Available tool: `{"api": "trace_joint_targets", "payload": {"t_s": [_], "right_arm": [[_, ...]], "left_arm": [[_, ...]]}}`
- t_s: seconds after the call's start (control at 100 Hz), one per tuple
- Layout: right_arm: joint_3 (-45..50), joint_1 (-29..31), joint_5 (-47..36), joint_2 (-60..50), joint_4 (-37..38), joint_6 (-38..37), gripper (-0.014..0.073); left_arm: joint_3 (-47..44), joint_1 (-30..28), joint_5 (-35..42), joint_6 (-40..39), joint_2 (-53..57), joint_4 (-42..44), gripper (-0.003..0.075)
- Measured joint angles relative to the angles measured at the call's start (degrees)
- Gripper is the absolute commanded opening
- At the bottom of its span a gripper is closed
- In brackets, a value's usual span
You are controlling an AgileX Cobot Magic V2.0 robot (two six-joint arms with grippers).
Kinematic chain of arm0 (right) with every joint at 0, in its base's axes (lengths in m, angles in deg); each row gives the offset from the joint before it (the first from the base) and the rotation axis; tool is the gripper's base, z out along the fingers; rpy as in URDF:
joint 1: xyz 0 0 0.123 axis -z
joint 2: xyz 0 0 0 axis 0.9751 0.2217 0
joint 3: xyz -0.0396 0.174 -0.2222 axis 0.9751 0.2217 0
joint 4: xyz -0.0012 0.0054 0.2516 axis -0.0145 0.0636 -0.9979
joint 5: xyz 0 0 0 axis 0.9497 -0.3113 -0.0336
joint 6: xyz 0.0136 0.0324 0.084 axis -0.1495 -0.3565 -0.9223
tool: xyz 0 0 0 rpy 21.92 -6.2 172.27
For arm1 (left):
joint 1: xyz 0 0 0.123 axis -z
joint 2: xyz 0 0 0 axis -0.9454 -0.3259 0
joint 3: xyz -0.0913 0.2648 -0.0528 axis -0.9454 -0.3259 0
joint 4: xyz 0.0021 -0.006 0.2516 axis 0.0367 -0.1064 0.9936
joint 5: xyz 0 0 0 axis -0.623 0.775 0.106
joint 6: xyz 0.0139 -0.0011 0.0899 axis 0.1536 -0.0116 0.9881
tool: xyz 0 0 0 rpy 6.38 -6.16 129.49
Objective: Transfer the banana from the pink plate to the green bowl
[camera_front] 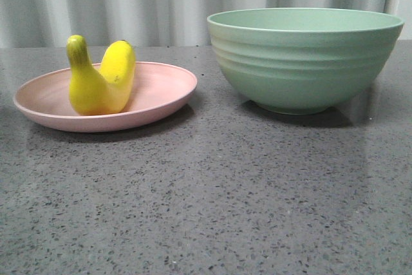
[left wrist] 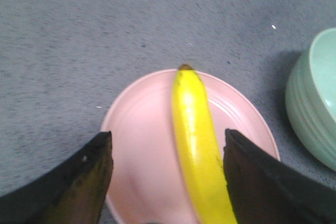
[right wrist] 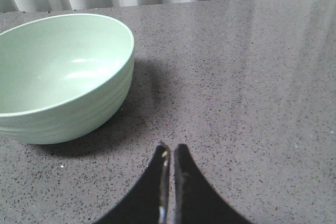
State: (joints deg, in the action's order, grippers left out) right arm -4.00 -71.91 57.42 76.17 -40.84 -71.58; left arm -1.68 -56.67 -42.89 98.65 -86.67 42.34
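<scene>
Held one item only: pink plate (camera_front: 164,98), shallow and matte, faint rings on its floor, carrying the banana (camera_front: 103,78). Lay across the plate's middle, the banana, both ends curving upward in the front view, greenish stem raised at the left, blunt tip at the right. Seen from the left wrist, ran lengthwise over the plate (left wrist: 142,145), dark tip reaching the far rim. Glossy, bright yellow, plastic-looking, with small dark specks near the lower end.

Stood to the right of the plate, apart from it, on the speckled grey table (camera_front: 206,210): green bowl (camera_front: 302,62), deep, pale mint, ridged around the outside. Showed a bare, smooth interior from the right wrist (right wrist: 63,66), nothing inside.

Hovered above the plate with jaws spread wide, the left gripper (left wrist: 168,182), one dark finger on either side of the banana, touching neither it nor the plate as far as visible. Hung over bare table near the bowl, the right gripper (right wrist: 170,182), fingers pressed together with only a sliver between them, holding nothing.
</scene>
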Motion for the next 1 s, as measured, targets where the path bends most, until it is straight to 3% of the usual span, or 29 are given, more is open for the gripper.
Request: {"api": "trace_joint_targets", "payload": {"t_s": [0.21,0.36,0.6,0.82,1.0], "right_arm": [[0.00,0.00,0.00,0.00,0.14,0.00,-0.0080],[0.00,0.00,0.00,0.00,0.14,0.00,-0.0080],[0.00,0.00,0.00,0.00,0.14,0.00,-0.0080],[0.00,0.00,0.00,0.00,0.14,0.00,-0.0080],[0.00,0.00,-0.24,0.00,0.18,0.00,-0.0080]], "left_arm": [[-0.01,6.38,1.70,0.16,-6.06,-0.69,0.0404],[0.99,7.91,0.88,-0.04,-9.79,-1.54,0.0405],[8.62,8.00,-6.45,-1.50,-16.76,-1.71,0.0404],[14.29,8.00,-15.35,-9.35,-22.00,8.08,0.0404],[15.20,9.24,-18.11,-11.65,-23.69,10.09,0.0404]]}}
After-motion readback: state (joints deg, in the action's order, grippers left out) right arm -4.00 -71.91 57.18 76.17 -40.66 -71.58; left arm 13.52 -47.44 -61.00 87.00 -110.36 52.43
